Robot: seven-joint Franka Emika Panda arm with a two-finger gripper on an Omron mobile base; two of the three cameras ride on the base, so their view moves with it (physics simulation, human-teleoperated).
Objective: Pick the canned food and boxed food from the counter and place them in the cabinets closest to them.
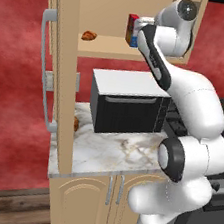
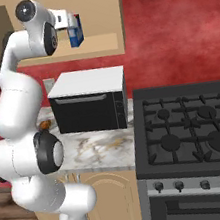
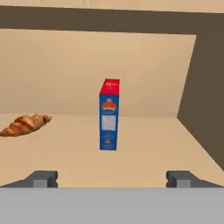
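Up high, we see the cabinets [image 1: 67, 52], light tan with a long grey bar handle, open over the marble surface [image 1: 113, 152] and the black microwave [image 1: 127, 108]. On the cabinet shelf the boxed food [image 3: 109, 114] stands upright, a red-topped carton with blue sides, a croissant [image 3: 25, 124] at its nine o'clock. Our gripper [image 3: 112, 178] sits spread wide, holding nothing, just short of the carton. The arm hides part of the shelf.
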